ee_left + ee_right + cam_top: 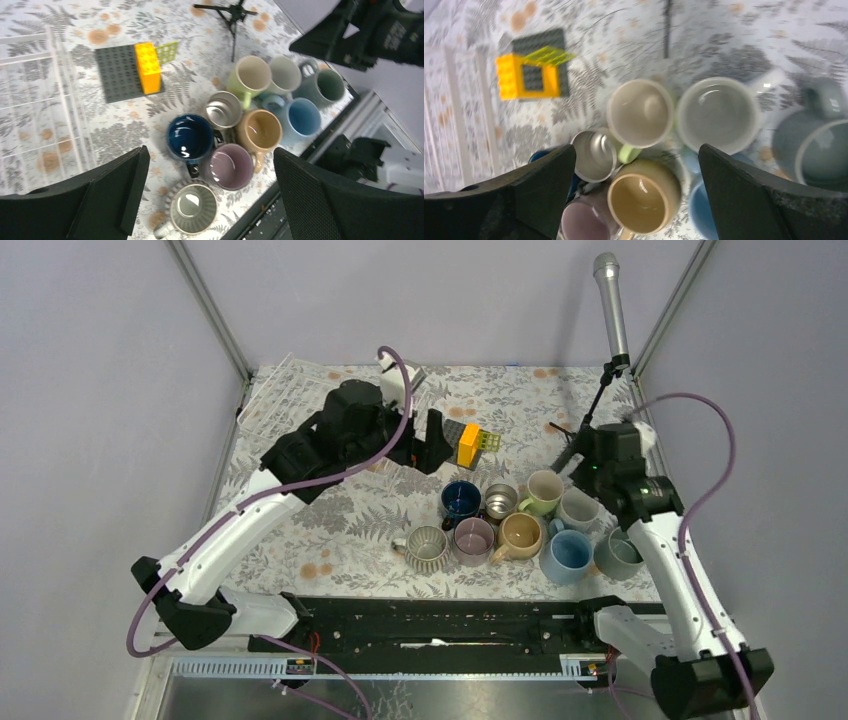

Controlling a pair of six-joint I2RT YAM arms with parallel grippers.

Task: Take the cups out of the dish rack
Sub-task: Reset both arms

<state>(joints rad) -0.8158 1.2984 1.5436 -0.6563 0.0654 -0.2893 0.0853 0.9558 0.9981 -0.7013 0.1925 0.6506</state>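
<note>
Nine cups stand upright in a tight cluster on the patterned table: navy [461,500], steel [499,502], pale green [543,492], white [579,508], ribbed [428,547], mauve [473,539], tan [520,535], light blue [567,554], grey [618,554]. The dish rack [275,390] lies at the back left, partly hidden by my left arm; no cup shows in it. My left gripper [210,152] is open and empty, high above the table, behind and to the left of the navy [190,136] cup. My right gripper [636,150] is open and empty above and just behind the pale green and white cups.
A dark grey studded plate [452,432] with a yellow block [468,444] and a green block [489,441] sits behind the cups. A microphone on a small tripod [610,310] stands at the back right. Walls enclose the table on three sides.
</note>
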